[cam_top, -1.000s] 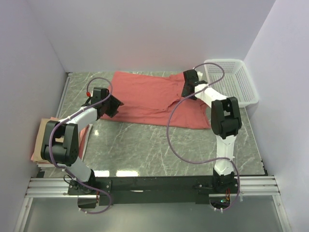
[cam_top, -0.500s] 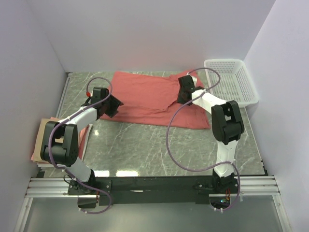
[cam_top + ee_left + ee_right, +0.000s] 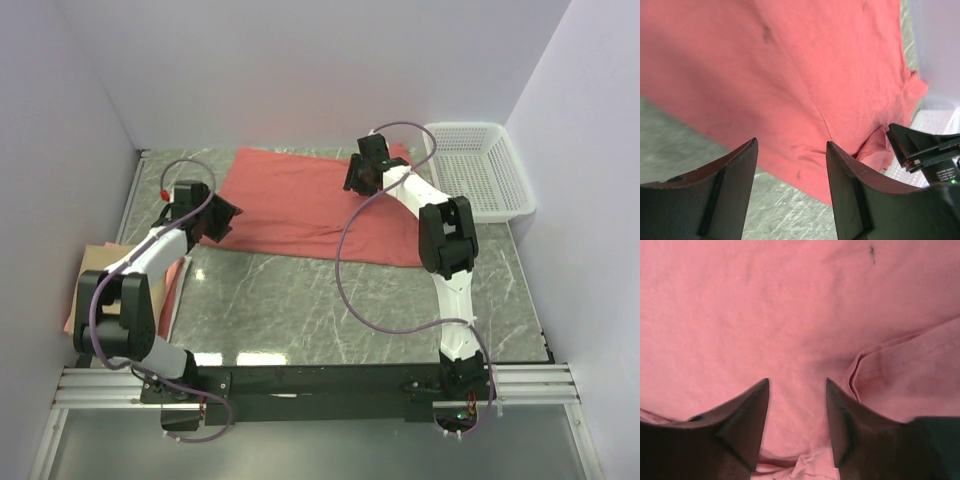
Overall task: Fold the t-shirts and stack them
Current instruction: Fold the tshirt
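Note:
The salmon-red t-shirt [image 3: 290,205] lies spread on the table at the back centre, with its right sleeve bunched into a fold [image 3: 900,375]. My left gripper [image 3: 214,217] is open and empty at the shirt's left edge; its wrist view shows the shirt [image 3: 790,75] beyond the gripper [image 3: 791,145]. My right gripper [image 3: 357,176] is open and empty, low over the upper right part of the shirt [image 3: 765,315], with the gripper [image 3: 796,382] over cloth. A folded tan t-shirt [image 3: 100,264] lies on a pink one [image 3: 76,318] at the table's left edge.
A white plastic mesh basket [image 3: 495,185] stands at the back right, just beyond the right arm. Bare grey marbled table [image 3: 320,310] stretches in front of the shirt. White walls close in the back and both sides.
My right gripper has moved left across the shirt, from its right sleeve towards its middle. My left gripper has drawn back left to the shirt's edge.

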`<state>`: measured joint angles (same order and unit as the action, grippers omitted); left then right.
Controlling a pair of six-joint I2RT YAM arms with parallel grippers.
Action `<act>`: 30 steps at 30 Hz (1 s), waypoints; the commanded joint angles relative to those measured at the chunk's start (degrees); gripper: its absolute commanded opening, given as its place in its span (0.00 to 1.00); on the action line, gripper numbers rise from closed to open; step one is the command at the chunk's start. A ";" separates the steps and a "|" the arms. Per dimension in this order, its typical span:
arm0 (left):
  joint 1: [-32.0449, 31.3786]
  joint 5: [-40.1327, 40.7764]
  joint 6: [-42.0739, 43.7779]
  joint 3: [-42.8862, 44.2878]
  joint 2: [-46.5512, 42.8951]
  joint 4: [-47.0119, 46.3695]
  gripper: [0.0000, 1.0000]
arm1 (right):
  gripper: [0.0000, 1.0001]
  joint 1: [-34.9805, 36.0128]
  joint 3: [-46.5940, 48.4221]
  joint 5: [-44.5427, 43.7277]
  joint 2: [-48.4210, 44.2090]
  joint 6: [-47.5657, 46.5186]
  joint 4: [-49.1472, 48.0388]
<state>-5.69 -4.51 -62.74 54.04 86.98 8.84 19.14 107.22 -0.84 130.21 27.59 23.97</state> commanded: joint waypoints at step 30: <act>5.52 -2.25 1.39 -6.93 -7.70 -2.51 0.62 | 0.17 -3.23 -19.77 2.42 -11.13 10.02 -9.46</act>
<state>-0.34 -5.89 -62.17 44.93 78.65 8.36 15.73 83.85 -0.69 118.41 36.67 17.47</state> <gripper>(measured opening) 0.620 0.169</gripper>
